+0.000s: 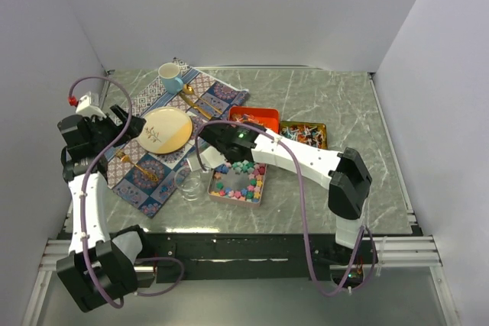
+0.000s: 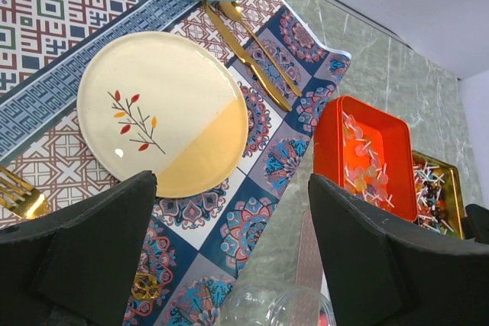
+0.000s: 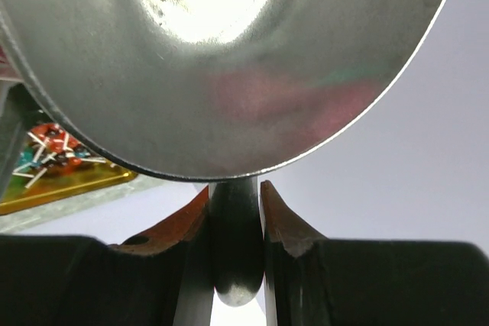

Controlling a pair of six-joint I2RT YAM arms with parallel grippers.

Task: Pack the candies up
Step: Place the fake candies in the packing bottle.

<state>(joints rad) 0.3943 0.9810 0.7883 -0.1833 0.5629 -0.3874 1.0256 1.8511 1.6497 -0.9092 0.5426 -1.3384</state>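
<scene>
Top external view: the right gripper (image 1: 214, 145), just left of the frame's centre, is closed on the handle of a silver scoop (image 1: 200, 159), which sits in the picture between the gripper and a clear glass jar (image 1: 191, 181) below it. The pastel candies (image 1: 237, 182) lie around the edges of an open tin (image 1: 237, 201) just right of the jar, below the right arm. Pale wrapped pieces (image 1: 244, 118) lie in a red tin (image 1: 263, 111) above centre. Red-white-blue wrapped pieces (image 1: 306, 137) lie in a gold tin (image 1: 303, 123) just right of it. The left gripper (image 1: 131, 124) is at centre left, beside the left edge of a cream plate (image 1: 166, 129) on a patterned placemat (image 1: 153, 188). A blue cup (image 1: 170, 76) stands at the mat's upper end. Left wrist view: the black fingers (image 2: 84, 250) are spread wide apart with nothing between them, and the plate, the red tin and the jar's rim show beyond. Right wrist view: the fingers (image 3: 279, 227) press on both sides of the scoop's handle. The underside of the scoop's bowl fills the upper frame, so its contents cannot be seen.
</scene>
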